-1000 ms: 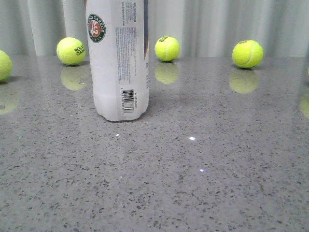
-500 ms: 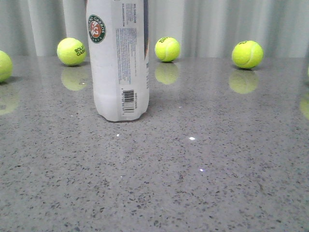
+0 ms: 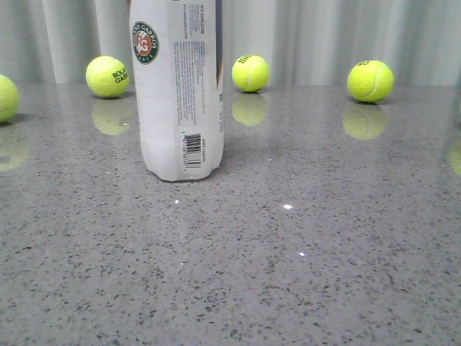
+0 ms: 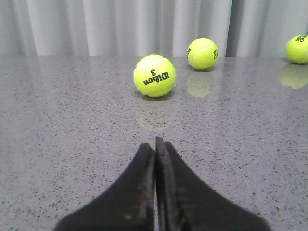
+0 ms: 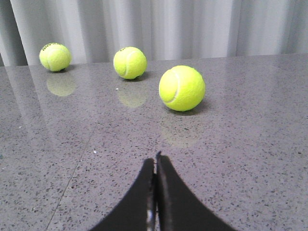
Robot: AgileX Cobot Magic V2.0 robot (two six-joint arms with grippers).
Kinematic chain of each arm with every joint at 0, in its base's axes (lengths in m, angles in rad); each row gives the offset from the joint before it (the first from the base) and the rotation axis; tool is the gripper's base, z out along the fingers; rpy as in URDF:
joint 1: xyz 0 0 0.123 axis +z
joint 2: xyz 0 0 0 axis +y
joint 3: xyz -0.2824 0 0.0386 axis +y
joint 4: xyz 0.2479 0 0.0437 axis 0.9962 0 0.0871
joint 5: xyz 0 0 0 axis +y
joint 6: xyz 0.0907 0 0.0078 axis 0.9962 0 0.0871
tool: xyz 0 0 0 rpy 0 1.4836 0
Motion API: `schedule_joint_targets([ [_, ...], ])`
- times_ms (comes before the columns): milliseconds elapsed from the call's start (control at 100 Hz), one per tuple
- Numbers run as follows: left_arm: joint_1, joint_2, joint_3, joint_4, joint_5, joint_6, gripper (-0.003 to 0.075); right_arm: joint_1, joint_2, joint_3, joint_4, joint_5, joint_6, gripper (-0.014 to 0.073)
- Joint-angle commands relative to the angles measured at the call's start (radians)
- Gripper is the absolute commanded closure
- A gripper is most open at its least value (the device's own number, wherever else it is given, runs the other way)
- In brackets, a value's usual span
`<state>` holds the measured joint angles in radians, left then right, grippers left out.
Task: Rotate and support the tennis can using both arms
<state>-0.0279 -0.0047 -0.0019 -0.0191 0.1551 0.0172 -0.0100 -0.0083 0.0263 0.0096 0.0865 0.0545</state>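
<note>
The tennis can (image 3: 178,86) stands upright on the grey speckled table (image 3: 302,274), left of centre in the front view. It is white, with a round Roland Garros logo (image 3: 145,42) at its upper left, a barcode near its base and a navy stripe on its right side. Its top is cut off by the frame. No gripper shows in the front view. My left gripper (image 4: 155,145) is shut and empty, low over bare table. My right gripper (image 5: 155,161) is shut and empty too. The can shows in neither wrist view.
Yellow tennis balls lie along the back by the grey curtain: one (image 3: 107,76) left of the can, one (image 3: 251,73) right of it, one (image 3: 370,81) further right, one (image 3: 6,97) at the left edge. A Wilson ball (image 4: 154,75) lies ahead of my left gripper, another ball (image 5: 182,88) ahead of my right.
The can has not shifted; its tilt is unchanged. The balls stay in place.
</note>
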Motion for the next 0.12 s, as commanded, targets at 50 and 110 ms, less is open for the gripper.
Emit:
schedule_joint_targets([
  [50, 0.003, -0.038, 0.046, -0.003, -0.072, -0.001, 0.0741, -0.008, -0.025, -0.017, 0.001, -0.087, -0.011, 0.0650],
  [110, 0.003, -0.038, 0.046, -0.003, -0.072, -0.001, 0.0741, -0.008, -0.025, -0.017, 0.001, -0.087, -0.011, 0.0650],
])
